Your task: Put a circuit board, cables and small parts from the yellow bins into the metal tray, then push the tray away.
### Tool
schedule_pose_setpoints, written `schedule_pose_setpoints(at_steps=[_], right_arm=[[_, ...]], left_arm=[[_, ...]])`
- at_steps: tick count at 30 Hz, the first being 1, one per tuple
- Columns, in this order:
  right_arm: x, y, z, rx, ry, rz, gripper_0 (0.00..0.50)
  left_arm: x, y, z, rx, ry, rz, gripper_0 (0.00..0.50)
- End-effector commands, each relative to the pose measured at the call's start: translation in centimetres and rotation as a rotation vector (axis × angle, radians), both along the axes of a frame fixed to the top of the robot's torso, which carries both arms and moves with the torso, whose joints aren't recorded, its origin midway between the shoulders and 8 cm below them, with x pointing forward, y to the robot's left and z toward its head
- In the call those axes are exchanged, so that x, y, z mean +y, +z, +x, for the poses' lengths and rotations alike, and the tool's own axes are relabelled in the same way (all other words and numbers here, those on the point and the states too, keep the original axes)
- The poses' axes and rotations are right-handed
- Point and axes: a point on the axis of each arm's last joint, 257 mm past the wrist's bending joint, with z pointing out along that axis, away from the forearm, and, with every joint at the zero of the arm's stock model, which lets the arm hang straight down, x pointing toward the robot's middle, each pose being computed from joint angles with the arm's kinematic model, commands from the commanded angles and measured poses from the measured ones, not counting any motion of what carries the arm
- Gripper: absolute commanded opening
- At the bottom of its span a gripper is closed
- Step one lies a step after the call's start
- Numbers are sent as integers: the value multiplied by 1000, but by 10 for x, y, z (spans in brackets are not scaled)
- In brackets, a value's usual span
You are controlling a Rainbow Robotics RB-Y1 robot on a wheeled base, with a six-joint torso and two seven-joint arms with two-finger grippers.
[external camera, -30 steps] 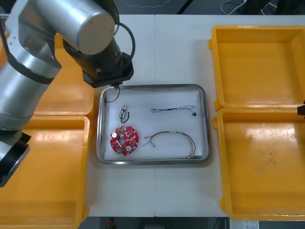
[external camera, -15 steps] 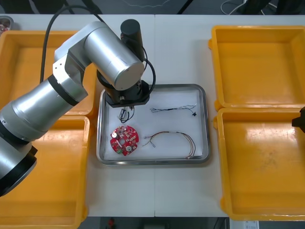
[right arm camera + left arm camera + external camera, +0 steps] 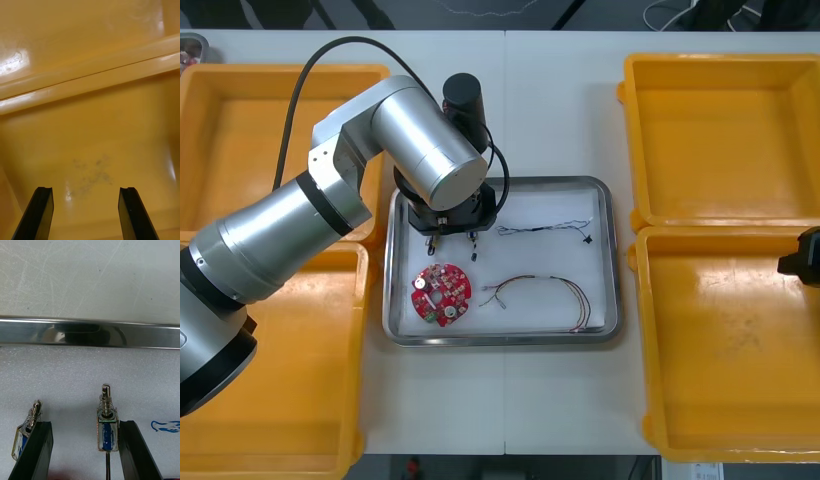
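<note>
- The left end effector stands low in the far-left part of the metal tray, fingers spread apart and gripping nothing.
- A small metal part lies on the tray floor between the fingers, just beside one. A second small metal part lies at the tip of the other.
- Nearby in the tray are the red circuit board, a black cable and a red and yellow cable.
- The right end effector hangs with its fingers apart over the near right yellow bin.
- Loading looks about done, with the small parts as the step in hand.
- Next, the left arm should probably lift straight up so neither finger drags a part, then push the tray away across the desk.
</note>
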Motion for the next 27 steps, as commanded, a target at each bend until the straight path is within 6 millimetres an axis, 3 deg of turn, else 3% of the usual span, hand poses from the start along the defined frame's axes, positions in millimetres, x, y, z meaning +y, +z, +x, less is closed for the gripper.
schedule_pose_setpoints(at_steps=[1,6,17,22,27], right_arm=[[10,3,-4,-2,92,-64,500],[10,4,-5,0,171,-114,500],[18,16,-4,-27,228,-159,500],[45,29,-5,-58,351,-238,500],[85,37,-7,-79,499,-250,500]], left_arm=[[-17,0,-7,-7,6,-33,500],[-15,18,-9,-5,18,-46,500],[9,87,-26,19,33,-99,500],[34,112,-38,21,7,-126,500],[58,121,-49,-49,-49,-154,500]])
